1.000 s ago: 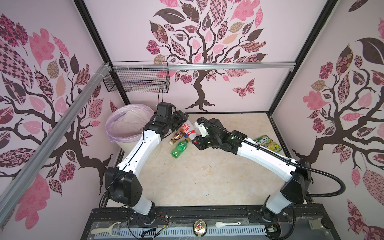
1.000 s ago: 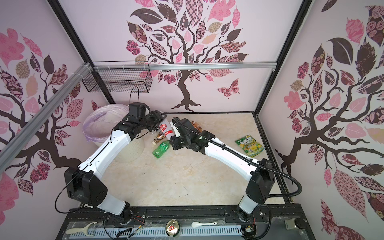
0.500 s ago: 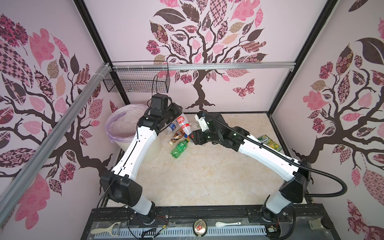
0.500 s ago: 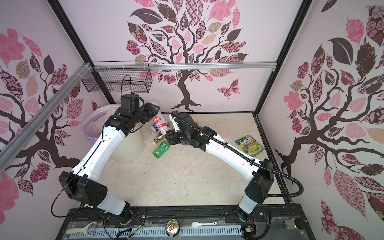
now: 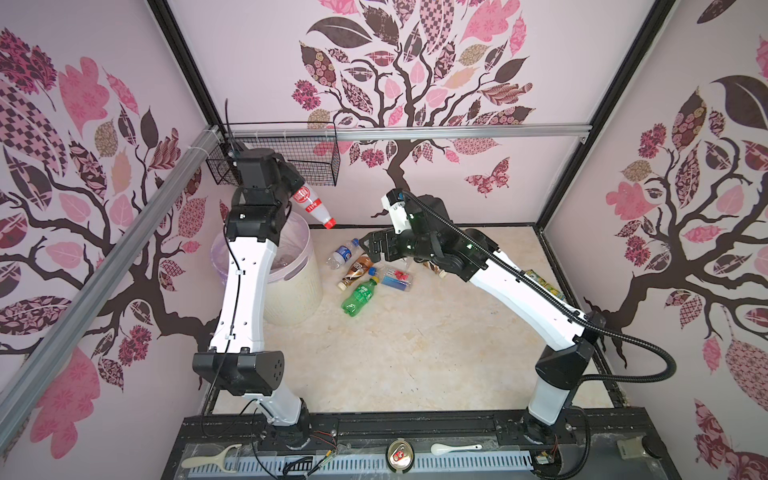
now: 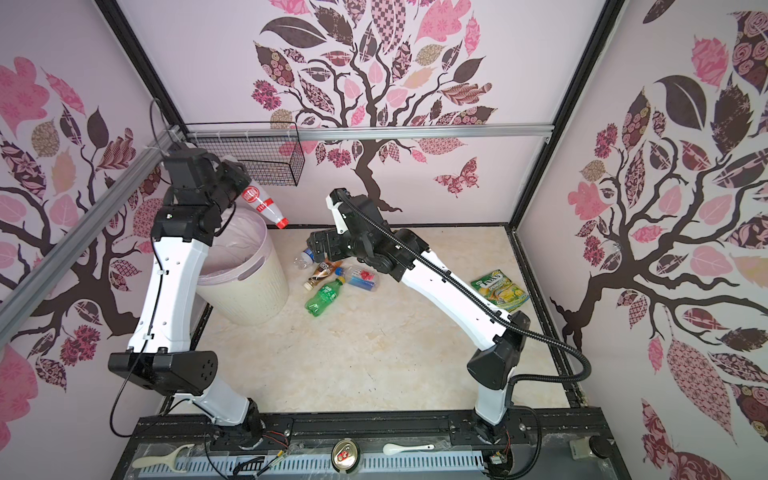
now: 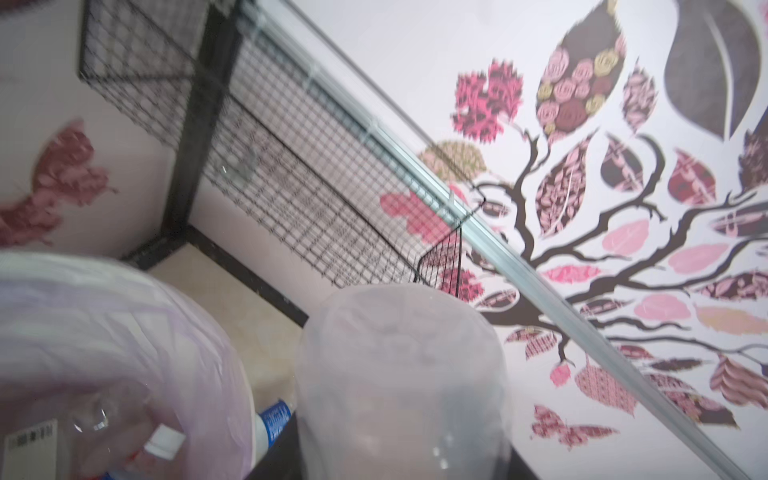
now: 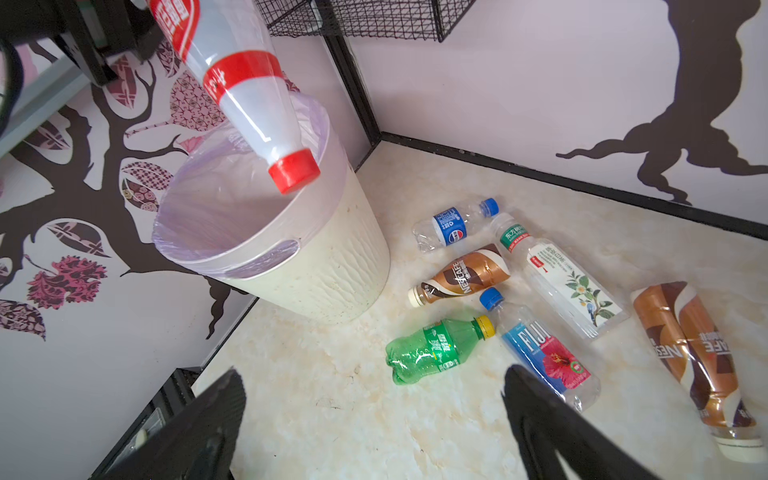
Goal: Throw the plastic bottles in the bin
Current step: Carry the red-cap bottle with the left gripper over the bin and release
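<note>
**Handling.** The red-labelled bottle (image 5: pixel 312 204) looks empty: clear thin walls, so it is judged light, smooth, and apt to dent or slip under a hard squeeze. The bottles lying on the counter (image 5: pixel 415 353) appear to be of different kinds. The round ones are likely to roll if nudged, and the square blue-labelled bottle (image 8: pixel 540 353) less so. The soundest hold is judged to be across the mid-body, on the label, square to the long axis.

**Left pincer** (image 5: pixel 296 189). It is clamped on the base end of the red-labelled bottle, which hangs tilted with its red cap lowest. It is raised above the bin (image 5: pixel 297 291), which stands in the far left corner of the counter. Whether the cap sits squarely over the mouth or only over the rim cannot be told.

**Right pincer** (image 5: pixel 376 249). Its jaws stand wide apart and empty, and it hovers above the cluster of bottles near the far edge, just beside the bin. In the right wrist view the green bottle (image 8: pixel 436 349) and the square blue-labelled bottle lie nearest the fingers (image 8: pixel 220 411), without touching them.
</note>
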Robot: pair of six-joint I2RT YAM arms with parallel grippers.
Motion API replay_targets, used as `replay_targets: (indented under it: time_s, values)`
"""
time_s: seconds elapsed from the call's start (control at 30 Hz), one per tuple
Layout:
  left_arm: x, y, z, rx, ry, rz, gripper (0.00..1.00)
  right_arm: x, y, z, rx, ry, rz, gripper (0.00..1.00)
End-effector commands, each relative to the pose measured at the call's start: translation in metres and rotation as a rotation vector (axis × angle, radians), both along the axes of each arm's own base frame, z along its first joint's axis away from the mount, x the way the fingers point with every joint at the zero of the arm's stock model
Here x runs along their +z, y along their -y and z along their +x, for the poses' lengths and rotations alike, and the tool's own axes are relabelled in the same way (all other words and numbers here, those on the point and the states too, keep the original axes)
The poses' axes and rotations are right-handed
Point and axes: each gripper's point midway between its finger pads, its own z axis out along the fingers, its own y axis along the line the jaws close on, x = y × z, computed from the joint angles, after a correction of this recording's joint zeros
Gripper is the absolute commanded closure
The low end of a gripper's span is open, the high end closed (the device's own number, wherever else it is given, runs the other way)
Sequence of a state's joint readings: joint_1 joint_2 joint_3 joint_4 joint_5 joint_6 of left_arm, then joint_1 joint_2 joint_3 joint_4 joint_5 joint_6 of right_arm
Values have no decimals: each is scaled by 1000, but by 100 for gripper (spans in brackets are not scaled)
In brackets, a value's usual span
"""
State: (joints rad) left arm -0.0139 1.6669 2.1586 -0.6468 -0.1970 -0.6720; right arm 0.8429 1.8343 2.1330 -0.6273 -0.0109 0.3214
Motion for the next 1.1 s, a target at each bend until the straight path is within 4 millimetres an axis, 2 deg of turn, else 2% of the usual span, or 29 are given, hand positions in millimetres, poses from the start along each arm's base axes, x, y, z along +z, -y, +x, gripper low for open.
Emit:
replay_targets:
  time_s: [0.0, 0.13, 0.23, 0.33, 0.4, 0.5, 0.57, 0.67, 0.7, 0.77, 0.83, 0.9, 0.97, 1.07]
  values:
    - [70, -19, -13, 99, 171, 147, 59, 19, -4, 10, -11, 37, -1, 1]
    - [120, -26, -25, 160, 298, 283, 59, 56, -8, 16, -10, 106, 70, 1]
    - [153, -32, -46, 222, 390, 365, 59, 77, -7, 18, -3, 146, 125, 1]
    - [189, -32, -71, 265, 483, 460, 59, 81, -1, 25, -21, 137, 149, 0]
    - [205, -36, -87, 310, 512, 497, 59, 78, 2, 29, -29, 124, 151, 0]
    - [208, -44, -97, 377, 494, 536, 59, 73, 2, 35, -38, 109, 152, 1]
    - [194, -52, -93, 412, 433, 542, 59, 70, 1, 36, -36, 96, 157, 0]
    - [146, -64, -83, 450, 305, 490, 59, 65, -3, 37, -28, 78, 161, 1]
    - [124, -66, -80, 440, 267, 453, 59, 62, -4, 37, -25, 70, 162, 1]
    - [66, -68, -71, 426, 171, 398, 56, 54, -6, 36, -19, 50, 152, 1]
    - [4, -69, -63, 393, 60, 373, 43, 49, -5, 35, -17, 36, 143, 0]
    - [-28, -68, -64, 368, -2, 332, 23, 46, -4, 33, -15, 30, 134, 0]
    - [-24, -64, -66, 335, 14, 323, 3, 45, -1, 32, -19, 34, 123, 0]
    - [7, -58, -66, 305, 74, 324, 2, 42, 3, 34, -27, 31, 114, 1]
